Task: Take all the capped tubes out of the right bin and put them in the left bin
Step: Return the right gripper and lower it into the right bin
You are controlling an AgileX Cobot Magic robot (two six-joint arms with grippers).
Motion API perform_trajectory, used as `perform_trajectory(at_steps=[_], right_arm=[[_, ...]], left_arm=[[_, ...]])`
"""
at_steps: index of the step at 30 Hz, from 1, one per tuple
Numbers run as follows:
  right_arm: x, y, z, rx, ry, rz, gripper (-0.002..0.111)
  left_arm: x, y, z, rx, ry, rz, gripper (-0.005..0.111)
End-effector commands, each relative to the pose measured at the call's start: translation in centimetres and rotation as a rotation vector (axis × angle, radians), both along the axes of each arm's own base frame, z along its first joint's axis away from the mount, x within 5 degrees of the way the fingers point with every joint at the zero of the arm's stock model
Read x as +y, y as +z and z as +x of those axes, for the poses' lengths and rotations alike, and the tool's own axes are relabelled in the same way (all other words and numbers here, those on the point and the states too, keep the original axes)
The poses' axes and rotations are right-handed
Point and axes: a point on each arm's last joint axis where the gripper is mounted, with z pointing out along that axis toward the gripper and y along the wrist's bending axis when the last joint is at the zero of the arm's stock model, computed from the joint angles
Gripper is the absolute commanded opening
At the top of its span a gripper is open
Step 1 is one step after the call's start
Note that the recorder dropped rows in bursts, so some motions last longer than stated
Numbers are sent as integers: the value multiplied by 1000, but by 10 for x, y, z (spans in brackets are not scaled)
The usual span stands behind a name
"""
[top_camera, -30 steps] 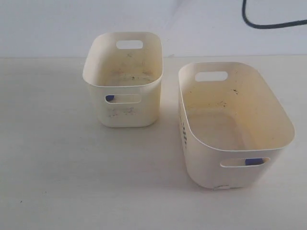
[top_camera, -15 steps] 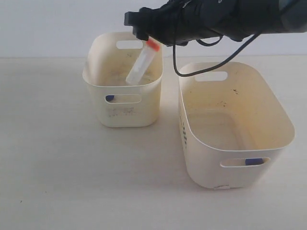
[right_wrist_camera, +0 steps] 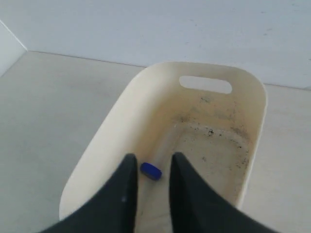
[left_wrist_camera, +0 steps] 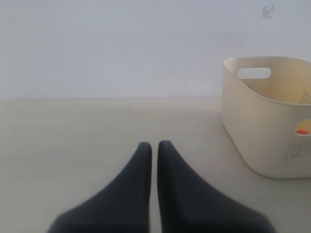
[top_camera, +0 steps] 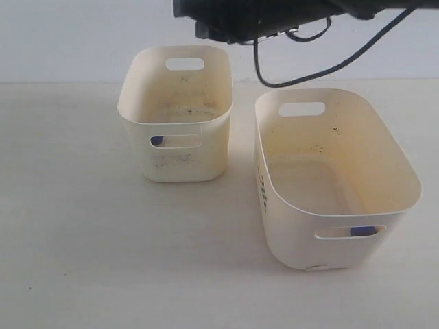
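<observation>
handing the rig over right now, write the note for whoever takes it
Left gripper: shut, empty, over the table, apart from the left bin.
Right gripper: open, empty, above the left bin.
Done: a blue-capped tube lies in the left bin, and an orange-red cap shows through its handle slot.
Left: a blue cap shows through the right bin's front slot, so at least one tube remains. The floor behind that wall is hidden.
</observation>
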Motion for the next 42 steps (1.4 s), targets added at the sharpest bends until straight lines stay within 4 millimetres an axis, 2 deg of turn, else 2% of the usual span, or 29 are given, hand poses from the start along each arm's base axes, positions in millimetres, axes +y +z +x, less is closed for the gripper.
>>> perform_trajectory(at_steps=[1, 6, 12, 18, 26, 34, 37, 42], right_arm=[[-34, 33, -12, 9, -8, -11, 0], [-69, 49, -26, 70, -28, -57, 0], [-100, 34, -37, 273, -54, -240, 0], [-102, 13, -36, 348, -30, -306, 0], [-104, -22, -47, 472, 33, -371, 0], [-101, -25, -48, 486, 49, -361, 0], [-99, -25, -41, 441, 7, -324, 0], [-93, -42, -33, 470, 23, -328, 0]], left_arm=[[0, 1, 0, -4, -7, -8, 4], [0, 1, 0, -4, -7, -8, 4], [0, 1, 0, -4, -7, -8, 4], [0, 1, 0, -4, -7, -8, 4], [0, 1, 0, -4, -7, -8, 4], [0, 1, 0, -4, -7, -8, 4], [0, 1, 0, -4, -7, -8, 4], [0, 1, 0, -4, -7, -8, 4]])
